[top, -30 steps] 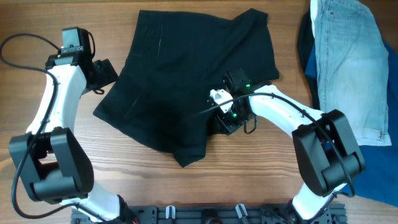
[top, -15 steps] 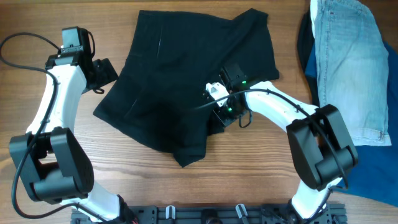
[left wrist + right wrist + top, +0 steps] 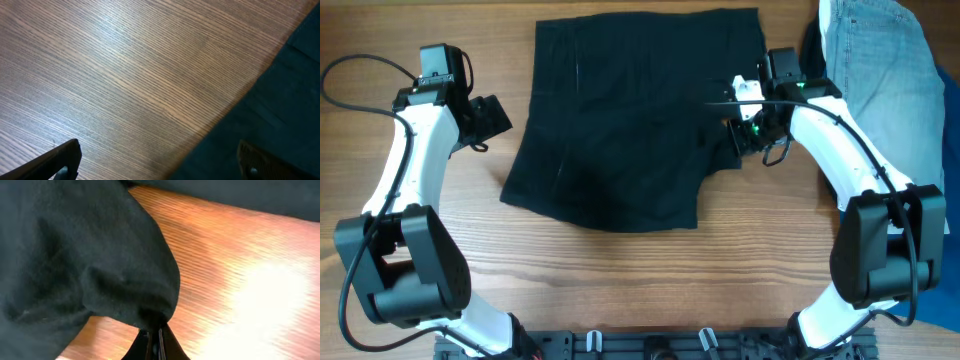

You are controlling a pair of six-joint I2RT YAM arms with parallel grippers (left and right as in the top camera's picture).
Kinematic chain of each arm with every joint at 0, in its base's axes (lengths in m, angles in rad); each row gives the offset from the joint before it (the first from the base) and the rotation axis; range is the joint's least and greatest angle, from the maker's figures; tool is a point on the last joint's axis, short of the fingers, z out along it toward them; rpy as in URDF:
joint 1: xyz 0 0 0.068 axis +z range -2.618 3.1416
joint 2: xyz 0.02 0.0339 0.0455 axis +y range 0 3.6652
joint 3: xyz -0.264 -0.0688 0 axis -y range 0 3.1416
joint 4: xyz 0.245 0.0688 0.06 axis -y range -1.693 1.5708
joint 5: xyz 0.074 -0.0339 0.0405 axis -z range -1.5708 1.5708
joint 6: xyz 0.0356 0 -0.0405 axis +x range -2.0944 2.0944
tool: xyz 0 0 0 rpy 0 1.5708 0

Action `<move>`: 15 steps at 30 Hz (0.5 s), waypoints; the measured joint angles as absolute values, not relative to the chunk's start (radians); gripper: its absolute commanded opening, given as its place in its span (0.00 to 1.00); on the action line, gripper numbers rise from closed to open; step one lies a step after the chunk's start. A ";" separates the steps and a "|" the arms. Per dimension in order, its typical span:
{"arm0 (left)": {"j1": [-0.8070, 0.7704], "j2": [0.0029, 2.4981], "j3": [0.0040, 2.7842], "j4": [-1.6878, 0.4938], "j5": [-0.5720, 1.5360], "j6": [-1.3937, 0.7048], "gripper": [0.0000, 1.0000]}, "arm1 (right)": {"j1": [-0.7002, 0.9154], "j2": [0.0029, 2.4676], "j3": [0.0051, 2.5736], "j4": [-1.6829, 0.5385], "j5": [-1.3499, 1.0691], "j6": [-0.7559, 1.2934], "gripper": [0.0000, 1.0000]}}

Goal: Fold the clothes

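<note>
The black shorts [image 3: 620, 110] lie spread out on the wooden table [image 3: 640, 290], waistband toward the far edge. My right gripper [image 3: 738, 145] is at their right side, shut on a bunched fold of the black fabric. In the right wrist view the fabric [image 3: 90, 255] hangs from my closed right gripper [image 3: 155, 341] just above the wood. My left gripper [image 3: 490, 118] is open and empty beside the shorts' left edge. In the left wrist view its fingers [image 3: 65, 157] stand wide apart, with bare wood on the left and the black cloth [image 3: 280, 110] on the right.
Light-blue denim shorts [image 3: 885, 100] lie at the far right on top of a royal-blue cloth [image 3: 930, 270]. The right arm reaches along the denim's left edge.
My right gripper has pulled the shorts' folded-over part from the middle to the right and toward the far edge, opening the shorts out flatter. The left arm has not moved.
</note>
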State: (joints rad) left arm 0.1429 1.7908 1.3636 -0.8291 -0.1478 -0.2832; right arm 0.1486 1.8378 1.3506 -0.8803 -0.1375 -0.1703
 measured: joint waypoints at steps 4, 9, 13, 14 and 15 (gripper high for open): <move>0.143 1.791 1.364 -0.829 -0.148 -0.283 1.00 | 0.149 1.838 1.358 -0.921 -0.069 -0.222 0.04; 0.143 1.791 1.364 -0.886 -0.144 -0.283 1.00 | 0.150 1.838 1.599 -0.926 -0.172 -0.226 0.04; 0.143 1.791 1.364 -0.908 -0.133 -0.283 1.00 | 0.235 1.835 1.628 -0.843 -0.318 -0.221 0.77; 0.143 1.791 1.364 -0.908 -0.132 -0.283 1.00 | 0.258 1.835 1.628 -0.840 -0.323 -0.214 0.82; 0.143 1.791 1.364 -0.907 -0.130 -0.283 1.00 | 0.284 1.835 1.628 -0.834 -0.340 -0.206 0.92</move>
State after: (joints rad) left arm 0.1429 1.7908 1.3636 -0.9070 -0.1303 -0.2832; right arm 0.2840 1.8355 1.6279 -0.8337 -0.3405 -0.2058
